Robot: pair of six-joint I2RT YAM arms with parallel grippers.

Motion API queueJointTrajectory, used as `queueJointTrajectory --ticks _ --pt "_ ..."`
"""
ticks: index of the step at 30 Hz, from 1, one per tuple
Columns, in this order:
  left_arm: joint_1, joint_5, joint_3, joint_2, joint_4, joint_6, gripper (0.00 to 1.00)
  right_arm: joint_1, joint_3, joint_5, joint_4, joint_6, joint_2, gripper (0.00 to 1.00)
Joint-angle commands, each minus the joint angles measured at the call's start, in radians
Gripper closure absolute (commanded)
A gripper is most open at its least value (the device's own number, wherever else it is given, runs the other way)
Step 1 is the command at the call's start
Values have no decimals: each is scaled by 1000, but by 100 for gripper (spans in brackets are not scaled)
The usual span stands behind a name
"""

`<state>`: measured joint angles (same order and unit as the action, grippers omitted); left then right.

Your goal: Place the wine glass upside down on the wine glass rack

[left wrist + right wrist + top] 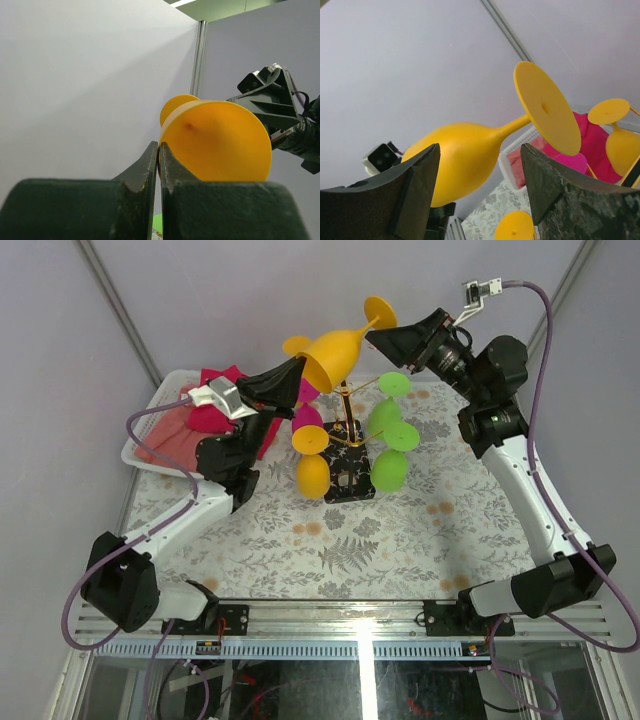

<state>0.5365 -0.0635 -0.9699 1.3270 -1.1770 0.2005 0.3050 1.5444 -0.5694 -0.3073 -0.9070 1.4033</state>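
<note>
A yellow wine glass is held in the air above the rack, lying nearly on its side with its foot up and to the right. My left gripper is shut on the rim of its bowl; in the left wrist view the jaws meet on the rim edge. My right gripper is open by the stem and foot. In the right wrist view the bowl shows between its spread fingers, untouched. The gold wire wine glass rack stands below on its black base.
The rack carries hanging glasses: green, yellow and pink. A white tray with red cloth and pink items sits at the back left. Grey walls close in behind and to both sides.
</note>
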Motion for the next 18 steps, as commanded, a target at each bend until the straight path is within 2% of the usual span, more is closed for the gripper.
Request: queueJointTrajectory --ticks 1,6,18 --pt "-5 45 23 24 -209 64 100 -1 -26 4 -162 -116 -8 28" --pt "-1 58 23 35 -239 77 100 4 -43 11 -211 -169 19 33" --pt "7 42 18 47 -243 47 100 74 17 48 -298 -155 107 37"
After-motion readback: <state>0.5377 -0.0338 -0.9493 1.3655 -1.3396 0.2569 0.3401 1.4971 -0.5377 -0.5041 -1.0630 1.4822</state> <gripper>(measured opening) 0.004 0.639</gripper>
